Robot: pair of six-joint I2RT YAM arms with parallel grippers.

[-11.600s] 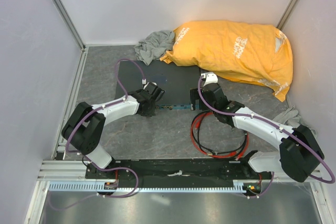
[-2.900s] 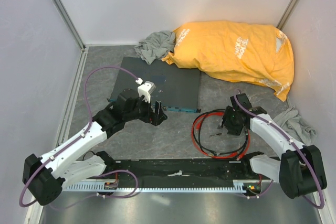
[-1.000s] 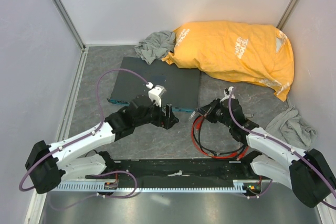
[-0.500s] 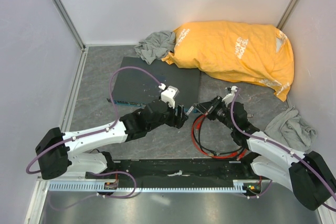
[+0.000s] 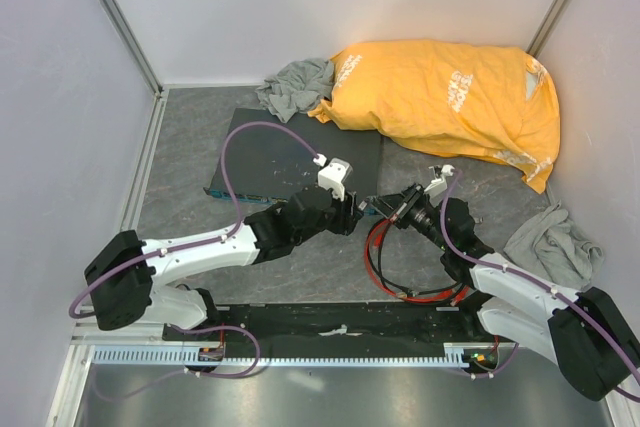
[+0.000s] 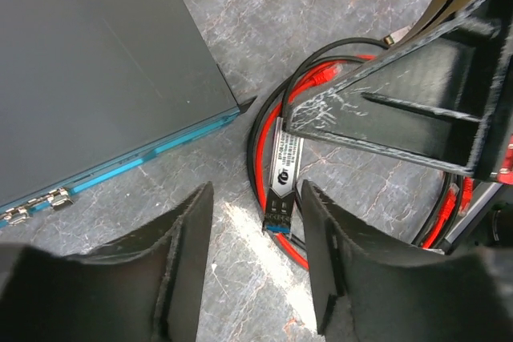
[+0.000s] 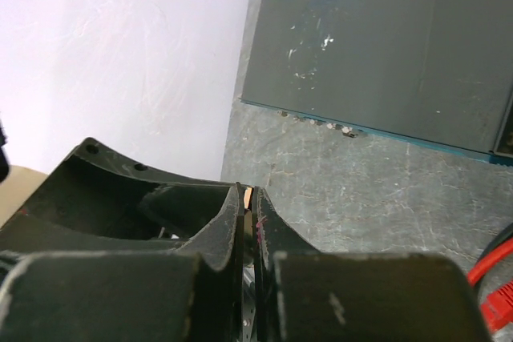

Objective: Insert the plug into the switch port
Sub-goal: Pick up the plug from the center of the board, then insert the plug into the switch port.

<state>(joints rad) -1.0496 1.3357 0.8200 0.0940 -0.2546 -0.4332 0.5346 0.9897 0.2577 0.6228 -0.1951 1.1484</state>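
Note:
My right gripper [image 5: 384,207] is shut on the plug [image 6: 280,182], a flat silver connector with a blue tip, and holds it above the coiled red cable [image 5: 374,247]. In the left wrist view the plug's tip sits between the fingers of my open left gripper [image 6: 256,195], nearer the right finger [image 6: 321,230], with a gap on both sides. From above, the left gripper [image 5: 353,215] meets the right one just off the right front corner of the dark grey switch [image 5: 290,152]. Its teal front edge [image 6: 120,167] carries the ports. In the right wrist view the gripper [image 7: 248,198] is pressed tight and the switch [image 7: 385,38] lies ahead.
A large orange bag [image 5: 450,97] lies behind and to the right of the switch. One grey cloth [image 5: 295,82] is at the back and another [image 5: 550,247] by the right wall. A black cable [image 6: 337,44] loops with the red cable [image 6: 298,255]. Walls enclose three sides.
My left arm has swung right, from beside the switch's front edge up to the right gripper, and its jaws have opened around the plug's tip. The right gripper has turned, risen a little and shut on the plug.

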